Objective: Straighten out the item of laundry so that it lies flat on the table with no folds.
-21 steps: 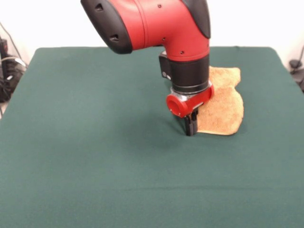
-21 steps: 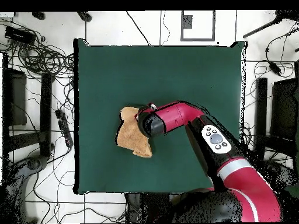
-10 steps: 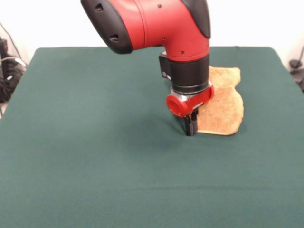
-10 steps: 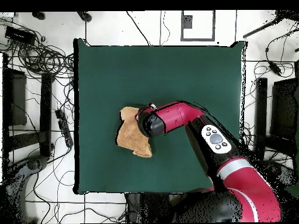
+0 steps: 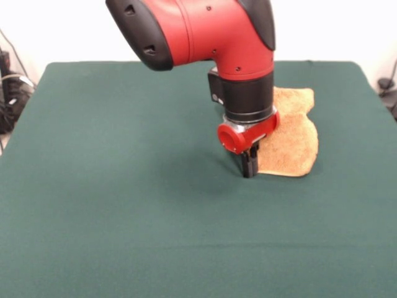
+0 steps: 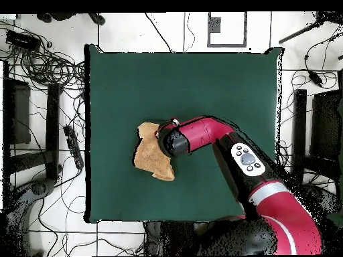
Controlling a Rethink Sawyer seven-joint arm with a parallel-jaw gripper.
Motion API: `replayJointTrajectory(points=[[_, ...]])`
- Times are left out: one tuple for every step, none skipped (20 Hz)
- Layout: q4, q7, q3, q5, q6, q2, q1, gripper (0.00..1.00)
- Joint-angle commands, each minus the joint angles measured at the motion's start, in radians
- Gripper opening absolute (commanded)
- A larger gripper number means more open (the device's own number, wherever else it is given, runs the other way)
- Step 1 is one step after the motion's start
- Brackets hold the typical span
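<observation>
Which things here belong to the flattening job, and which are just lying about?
Job: orange towel, rumpled; green table; gripper, down at the towel's edge.
Lying about: cables on the floor; black stands beside the table.

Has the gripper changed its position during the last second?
No. In the front view the gripper stands at the same spot beside the towel's near left corner, and equally far from the table's edges.

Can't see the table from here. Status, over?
Tool down at towel's near edge, jaws together. Towel still rumpled on the green table. Nothing in the way.
</observation>
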Motion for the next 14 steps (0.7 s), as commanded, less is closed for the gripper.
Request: replayJointTrajectory(points=[[-0.179, -0.076, -0.043, -0.153, -0.082, 0.318, 0.055, 0.0], [-0.182, -0.069, -0.048, -0.154, -0.083, 0.318, 0.061, 0.0], [-0.184, -0.064, -0.051, -0.155, -0.085, 0.318, 0.065, 0.0], [-0.185, -0.062, -0.053, -0.155, -0.086, 0.319, 0.067, 0.0], [-0.186, -0.061, -0.054, -0.155, -0.087, 0.319, 0.068, 0.0], [-0.189, -0.058, -0.057, -0.156, -0.089, 0.319, 0.071, 0.0], [-0.189, -0.056, -0.058, -0.156, -0.09, 0.319, 0.073, 0.0], [-0.189, -0.056, -0.059, -0.156, -0.091, 0.32, 0.073, 0.0], [-0.19, -0.056, -0.059, -0.156, -0.092, 0.32, 0.074, 0.0], [-0.191, -0.057, -0.059, -0.156, -0.093, 0.322, 0.073, 0.0], [-0.193, -0.053, -0.061, -0.157, -0.095, 0.322, 0.076, 0.0], [-0.196, -0.05, -0.064, -0.158, -0.096, 0.324, 0.079, 0.0], [-0.198, -0.049, -0.064, -0.159, -0.099, 0.325, 0.08, 0.0], [-0.198, -0.051, -0.064, -0.159, -0.099, 0.327, 0.079, 0.0]])
